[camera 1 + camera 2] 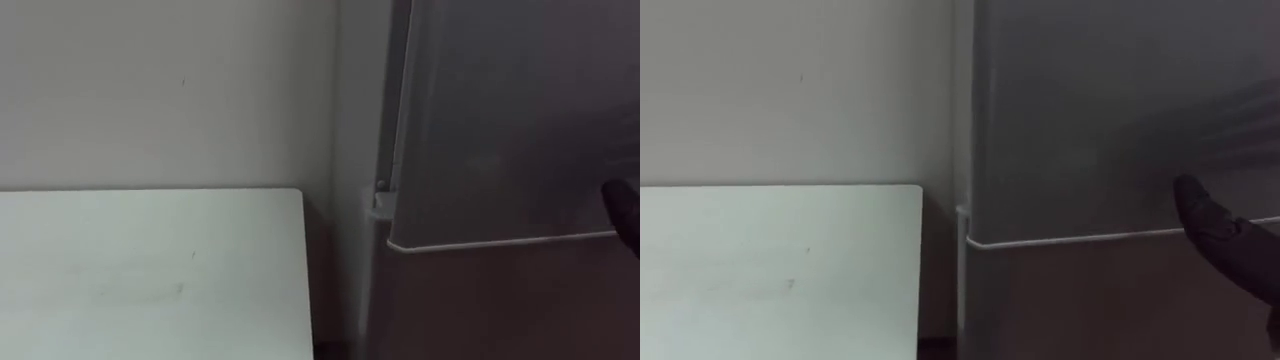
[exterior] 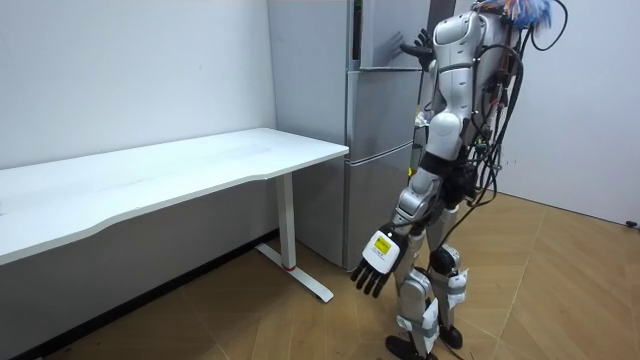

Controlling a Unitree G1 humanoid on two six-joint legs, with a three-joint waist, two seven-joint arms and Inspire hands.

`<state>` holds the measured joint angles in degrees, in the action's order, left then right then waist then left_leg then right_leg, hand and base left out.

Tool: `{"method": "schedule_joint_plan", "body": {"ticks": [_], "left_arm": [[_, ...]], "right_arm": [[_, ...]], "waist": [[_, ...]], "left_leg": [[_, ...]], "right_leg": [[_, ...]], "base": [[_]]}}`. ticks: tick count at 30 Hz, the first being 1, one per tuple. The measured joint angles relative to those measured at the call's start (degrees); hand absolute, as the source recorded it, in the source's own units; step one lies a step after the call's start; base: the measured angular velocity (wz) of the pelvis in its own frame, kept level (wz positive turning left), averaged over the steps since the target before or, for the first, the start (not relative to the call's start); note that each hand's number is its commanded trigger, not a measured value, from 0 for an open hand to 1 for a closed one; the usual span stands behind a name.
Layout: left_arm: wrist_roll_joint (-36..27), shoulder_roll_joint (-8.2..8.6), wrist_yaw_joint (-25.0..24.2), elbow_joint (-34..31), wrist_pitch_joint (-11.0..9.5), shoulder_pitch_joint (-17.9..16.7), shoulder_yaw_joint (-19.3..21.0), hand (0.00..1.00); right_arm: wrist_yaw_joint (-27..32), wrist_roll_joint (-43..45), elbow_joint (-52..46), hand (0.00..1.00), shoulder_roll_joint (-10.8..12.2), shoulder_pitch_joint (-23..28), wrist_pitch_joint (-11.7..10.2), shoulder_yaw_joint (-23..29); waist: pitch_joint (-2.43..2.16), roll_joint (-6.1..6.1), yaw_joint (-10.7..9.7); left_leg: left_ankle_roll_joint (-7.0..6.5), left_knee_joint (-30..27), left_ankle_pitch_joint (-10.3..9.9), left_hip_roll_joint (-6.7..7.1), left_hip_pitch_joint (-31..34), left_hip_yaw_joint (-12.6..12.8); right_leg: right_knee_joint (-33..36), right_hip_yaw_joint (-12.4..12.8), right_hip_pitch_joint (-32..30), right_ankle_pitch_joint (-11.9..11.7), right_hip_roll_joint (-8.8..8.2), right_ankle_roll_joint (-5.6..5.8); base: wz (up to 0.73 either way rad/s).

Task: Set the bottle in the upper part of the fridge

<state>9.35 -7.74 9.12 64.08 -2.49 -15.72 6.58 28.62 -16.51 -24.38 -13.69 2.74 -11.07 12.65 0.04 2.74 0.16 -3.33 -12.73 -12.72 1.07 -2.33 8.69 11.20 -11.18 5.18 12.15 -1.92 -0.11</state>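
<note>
I stand right in front of the grey fridge. Its upper door rises ahead of me at the right, and a pale seam parts it from the lower door. My right hand is raised to that seam near the door's right side, with one dark curved finger showing in front of the metal. In the room view this hand shows spread fingers at the top door. My left hand hangs open beside my thigh, holding nothing.
A white table stands to the left of the fridge against the pale wall, with a narrow dark gap between them. The door's hinge sits on its left side. Wooden floor lies behind me.
</note>
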Motion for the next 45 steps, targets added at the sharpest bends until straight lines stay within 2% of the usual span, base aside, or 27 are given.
{"method": "schedule_joint_plan", "body": {"ticks": [3,6,18,19,23,25,29,30,34,37,45], "left_arm": [[0.02,-0.02,-0.54,-0.03,-0.01,0.40,-0.05,0.00],[0.02,-0.03,-0.83,-0.12,-0.03,0.64,-0.11,0.00],[0.14,-0.68,-2.49,-0.07,-0.36,0.87,-0.85,0.00],[0.47,-0.72,-3.11,-0.01,-0.36,0.85,-0.84,0.00],[1.12,-0.86,-4.06,0.12,-0.04,0.65,-0.83,0.00],[1.53,-1.03,-4.85,0.12,0.11,0.62,-0.85,0.00],[1.61,-1.04,-5.43,0.10,0.38,0.91,-0.85,0.00],[1.67,-1.04,-5.87,0.10,0.66,0.92,-0.85,0.00],[4.93,-1.03,-6.36,0.00,0.99,1.64,-0.87,0.00],[5.92,-1.02,-6.36,-0.40,1.03,2.22,-1.00,0.00],[8.05,-1.03,-6.35,-2.19,1.31,2.24,-0.55,0.00]], "right_arm": [[-0.66,1.43,-2.51,0.00,-0.08,-0.10,-0.13,-1.27],[-1.18,5.08,-3.98,0.00,0.08,-0.15,-0.15,-4.58],[-1.86,5.86,-3.95,0.00,0.09,-0.20,-0.13,-4.85],[-1.92,6.76,-3.85,0.00,0.10,-0.20,-0.10,-5.00],[-1.92,10.73,-3.64,0.00,0.12,-0.20,0.01,-5.97],[-1.66,12.78,-3.35,0.00,0.11,-0.19,0.01,-6.39],[-1.81,13.33,-3.35,0.00,0.07,-0.47,0.15,-7.02],[-1.99,14.39,-3.35,0.00,0.07,-0.66,0.50,-7.23],[-1.99,18.15,-0.88,0.00,-0.24,-1.81,0.58,-7.47],[-1.59,19.43,0.90,0.00,-0.54,-2.95,0.56,-7.34],[-0.88,22.72,3.52,0.00,-0.69,-4.03,0.40,-6.23]], "waist": [[-0.03,0.06,0.53],[-0.31,-0.08,0.43],[-0.29,-0.48,0.44],[-0.17,-0.72,0.49],[-0.30,-0.53,0.66],[-0.30,-0.57,1.40],[-0.25,-0.46,1.93],[-0.01,-0.08,2.01],[0.04,0.03,2.33],[0.07,0.09,3.36],[0.08,0.25,3.52]], "left_leg": [[0.00,0.01,0.00,0.01,0.31,-0.20],[0.03,0.01,0.02,0.01,0.70,-0.68],[0.05,0.13,0.01,0.01,0.82,-1.26],[0.08,0.08,0.03,0.00,0.85,-1.44],[0.31,-0.02,0.19,0.03,1.04,-2.15],[0.46,-0.02,0.29,-0.06,1.01,-2.23],[0.71,-0.01,0.46,-0.24,1.03,-2.47],[0.79,-0.01,0.51,-0.28,1.08,-2.59],[0.93,-0.29,0.61,-0.27,1.08,-3.13],[0.93,-0.60,0.61,-0.13,1.21,-3.36],[0.85,-1.11,0.67,0.15,1.75,-4.24]], "right_leg": [[-0.46,-0.22,0.06,-0.03,0.03,-0.02],[-0.56,-0.58,0.04,-0.09,0.10,-0.11],[-0.41,-2.13,0.60,-0.15,-0.03,-0.14],[-0.40,-2.62,0.69,-0.16,-0.06,-0.15],[-0.33,-3.29,0.72,-0.20,-0.05,-0.22],[-0.33,-3.29,0.72,-0.27,-0.05,-0.34],[-0.21,-3.71,0.72,-0.29,-0.13,-0.38],[-0.18,-4.20,0.70,-0.29,-0.15,-0.38],[-0.39,-6.30,1.09,-0.27,-0.40,-0.41],[-0.65,-6.63,1.31,-0.09,-0.50,-0.67],[-0.60,-7.88,1.22,0.18,-0.84,-0.67]], "base": [[0.03],[0.07],[0.02],[0.06],[0.06],[0.00],[0.01],[0.05],[0.06],[0.05],[0.06]]}}
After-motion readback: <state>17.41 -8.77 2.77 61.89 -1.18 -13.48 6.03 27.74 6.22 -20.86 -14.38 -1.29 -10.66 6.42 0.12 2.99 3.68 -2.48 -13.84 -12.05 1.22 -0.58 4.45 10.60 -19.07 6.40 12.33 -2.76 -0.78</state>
